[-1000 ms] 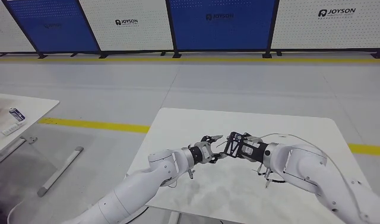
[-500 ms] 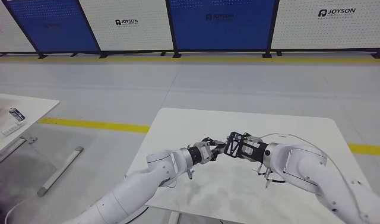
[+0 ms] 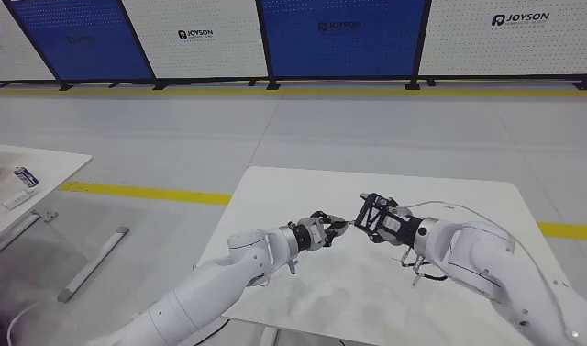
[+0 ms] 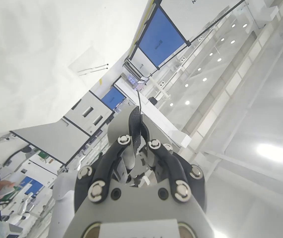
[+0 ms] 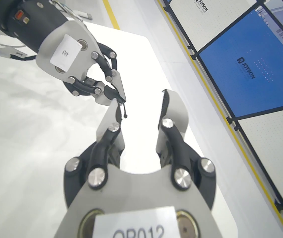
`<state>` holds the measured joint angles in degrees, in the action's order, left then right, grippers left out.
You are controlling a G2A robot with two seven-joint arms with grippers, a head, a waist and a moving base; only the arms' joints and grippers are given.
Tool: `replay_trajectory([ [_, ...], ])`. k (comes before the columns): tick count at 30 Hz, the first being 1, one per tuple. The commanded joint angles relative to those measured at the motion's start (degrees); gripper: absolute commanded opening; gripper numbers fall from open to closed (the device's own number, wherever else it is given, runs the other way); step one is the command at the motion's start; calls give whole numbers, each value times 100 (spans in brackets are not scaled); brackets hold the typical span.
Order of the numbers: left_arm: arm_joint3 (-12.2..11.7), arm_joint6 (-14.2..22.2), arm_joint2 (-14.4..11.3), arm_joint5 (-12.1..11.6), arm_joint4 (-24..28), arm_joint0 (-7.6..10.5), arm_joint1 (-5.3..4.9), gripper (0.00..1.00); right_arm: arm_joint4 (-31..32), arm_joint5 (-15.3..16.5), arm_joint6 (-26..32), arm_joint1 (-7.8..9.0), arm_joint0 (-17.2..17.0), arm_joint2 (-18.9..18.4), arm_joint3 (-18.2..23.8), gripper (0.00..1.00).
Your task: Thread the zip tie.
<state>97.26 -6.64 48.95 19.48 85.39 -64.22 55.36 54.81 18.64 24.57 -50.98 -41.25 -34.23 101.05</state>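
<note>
A thin black zip tie [image 4: 138,100] sticks out from between the fingertips of my left gripper [image 4: 137,116], which is shut on it. In the right wrist view the left gripper [image 5: 118,97] pinches the zip tie [image 5: 124,112], and its small head hangs free below the fingertips. My right gripper [image 5: 141,104] stands open just beside it, one finger [image 5: 111,115] close to the tie's head, with nothing held. From above, the left gripper [image 3: 337,225] and the right gripper [image 3: 365,213] face each other over the middle of the white table [image 3: 459,199].
Two spare zip ties [image 4: 91,70] lie on the table surface in what looks like a clear sleeve. A second white table [image 3: 37,167] stands apart at the far left. The table's near edge runs just under both arms.
My left gripper's fingers have closed on the zip tie. My right gripper has drawn back a little to the right and stands open.
</note>
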Motion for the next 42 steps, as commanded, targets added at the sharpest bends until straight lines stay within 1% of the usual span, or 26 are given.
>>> replay_trajectory([
  [1, 13, -80, -44, -33, -329, -4, 8, 0, -283, 9, -40, 35, -122, -205, -22, 100],
  [3, 22, -127, -96, -34, -560, -7, 21, 0, -716, 1, -28, 65, -274, -392, -110, 100],
  [4, 32, -161, -126, -137, -733, -17, 35, 0, -1063, 52, 84, 81, -342, -503, -170, 100],
  [6, 47, -195, -185, -304, -1046, -29, 56, 0, -1526, 85, 157, 92, -427, -644, -244, 100],
  [7, 61, -252, -237, -518, -1398, -45, 70, 0, -1941, 85, 271, 94, -492, -668, -302, 100],
  [8, 69, -279, -291, -675, -1639, -75, 82, 0, -2235, 85, 389, 94, -500, -709, -388, 100],
  [9, 71, -297, -343, -831, -1861, -107, 96, 0, -2388, 85, 454, 93, -493, -744, -454, 100],
  [10, 57, -311, -383, -948, -1977, -144, 111, 0, -2388, 85, 454, 93, -493, -744, -454, 100],
  [21, 57, -311, -383, -948, -1977, -144, 111, 0, -2388, 85, 454, 93, -493, -744, -454, 100],
  [22, 62, -319, -385, -1048, -2227, -138, 110, 0, -2467, 64, 456, 90, -542, -743, -491, 100],
  [23, 67, -333, -417, -1152, -2494, -170, 112, 0, -2681, 83, 531, 84, -588, -761, -568, 100],
  [24, 99, -337, -450, -1229, -2734, -210, 117, 0, -3043, 85, 590, 75, -600, -825, -703, 100],
  [26, 137, -370, -490, -1353, -3246, -233, 118, 0, -3588, 85, 716, 59, -631, -870, -879, 100],
  [28, 167, -369, -553, -1453, -3823, -263, 121, 0, -4360, 85, 973, 41, -620, -923, -1045, 100],
  [30, 156, -363, -574, -1516, -4336, -261, 117, 0, -4862, 85, 1267, 30, -601, -958, -1226, 100],
  [31, 133, -304, -602, -1520, -4701, -260, 110, 0, -5133, 85, 1409, 18, -599, -975, -1316, 100],
  [32, 109, -209, -621, -1505, -4949, -262, 101, 0, -5397, 85, 1533, 6, -616, -980, -1393, 100],
  [34, 31, -21, -600, -1566, -5502, -280, 69, 0, -5860, 85, 1826, -25, -601, -1011, -1551, 100],
  [37, -64, 190, -521, -1628, -5987, -326, 27, 0, -6258, 85, 2142, -77, -590, -1017, -1754, 100],
  [39, -137, 307, -451, -1673, -6289, -394, -4, 0, -6580, 85, 2526, -131, -555, -983, -1929, 100],
  [40, -141, 291, -416, -1703, -6328, -434, -9, 0, -6680, 85, 2652, -157, -524, -970, -2055, 100],
  [42, -141, 291, -416, -1703, -6328, -434, -9, 0, -6719, 85, 2677, -167, -515, -968, -2098, 100],
])
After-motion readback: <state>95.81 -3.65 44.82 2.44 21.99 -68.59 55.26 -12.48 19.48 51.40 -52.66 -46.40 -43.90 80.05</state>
